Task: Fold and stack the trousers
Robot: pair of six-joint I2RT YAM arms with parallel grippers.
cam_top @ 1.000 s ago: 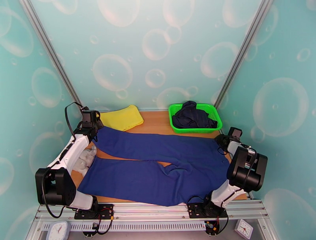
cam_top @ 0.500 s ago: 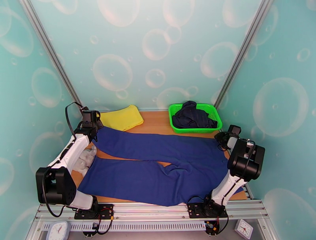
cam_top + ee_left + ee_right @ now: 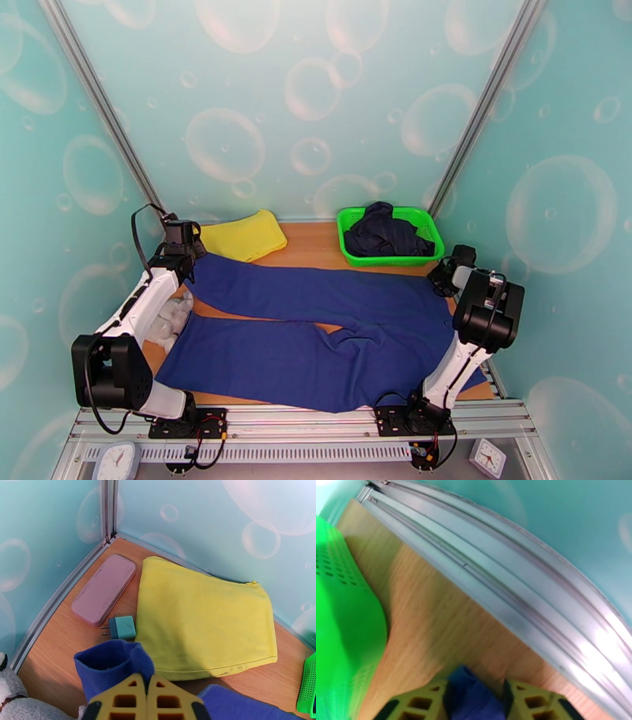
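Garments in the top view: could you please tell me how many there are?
3: the blue trousers spread across the table, a folded yellow cloth at the far left, and a dark garment in the green basket, which may hide more.

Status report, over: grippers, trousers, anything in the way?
Left gripper shut on trousers, at a cuff. Right gripper astride waist edge, grip unclear. Trousers flat, unfolded. Green basket close beside right gripper.

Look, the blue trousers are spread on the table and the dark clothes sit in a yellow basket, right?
Not quite. The basket is green, not yellow, as the top external view shows. The rest holds: the blue trousers are spread on the table, and the dark clothes sit in the basket.
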